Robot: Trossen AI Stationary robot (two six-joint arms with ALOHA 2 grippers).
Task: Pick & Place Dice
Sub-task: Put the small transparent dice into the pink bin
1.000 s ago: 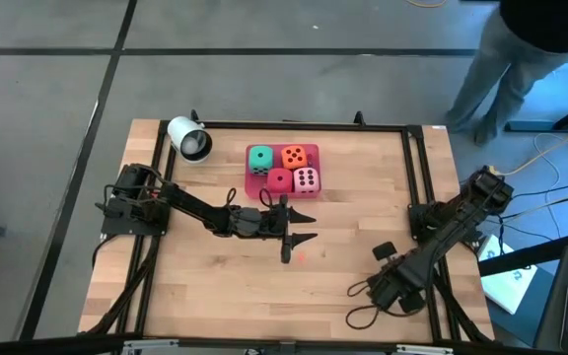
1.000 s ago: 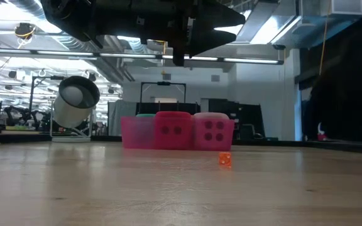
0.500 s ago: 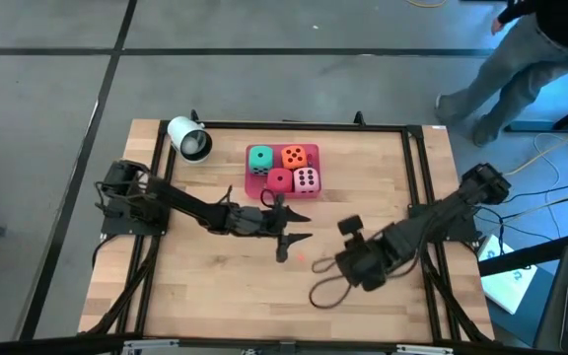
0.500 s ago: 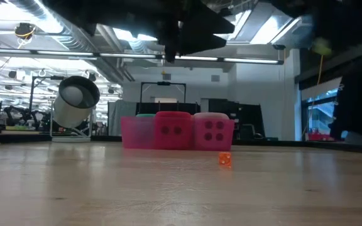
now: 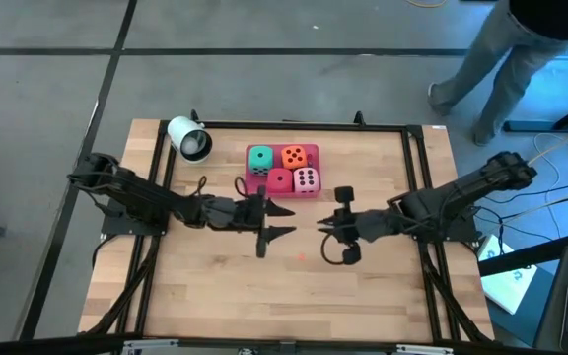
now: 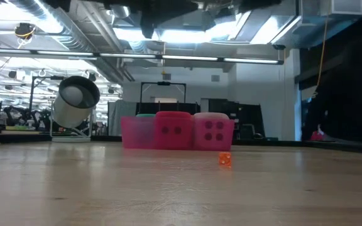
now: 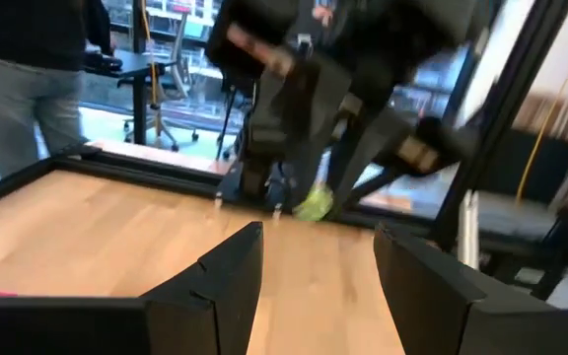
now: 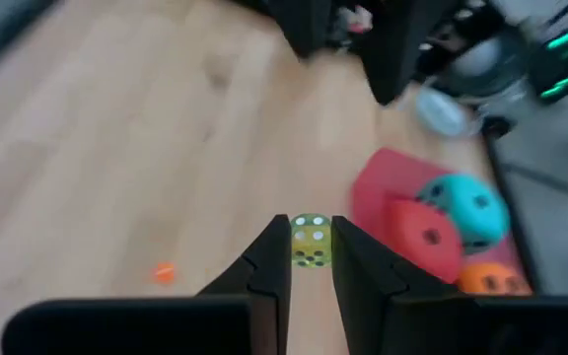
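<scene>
Four big dice stand in a flat pink tray (image 5: 252, 185) at the table's far middle: teal (image 5: 260, 158), orange (image 5: 294, 156), red (image 5: 280, 180) and pale pink (image 5: 306, 179). My right gripper (image 5: 320, 229) hangs above the table's middle, near the tray, shut on a small yellow-green die (image 8: 310, 242). Facing it from the left, my left gripper (image 5: 290, 221) is open and holds nothing. A tiny orange die (image 5: 301, 258) lies on the wood below them. My right gripper pinches the small yellow-green die by two opposite sides (image 8: 299, 245) between its two fingertips. The fingers slant downward toward the table's left. The die is lifted clear of the table, a pipped face turned toward the wrist camera.
A white cup-like thing (image 5: 189, 138) sits at the far left corner. A black frame (image 5: 414, 177) runs round the table top. A person (image 5: 516, 49) walks on the floor beyond the far right corner. Bare wood lies along the near side.
My right gripper has swung from the table's near right up and toward the middle, and has turned from pointing at the near edge to pointing left. My left gripper has risen and drawn back a little toward the left edge, staying open.
</scene>
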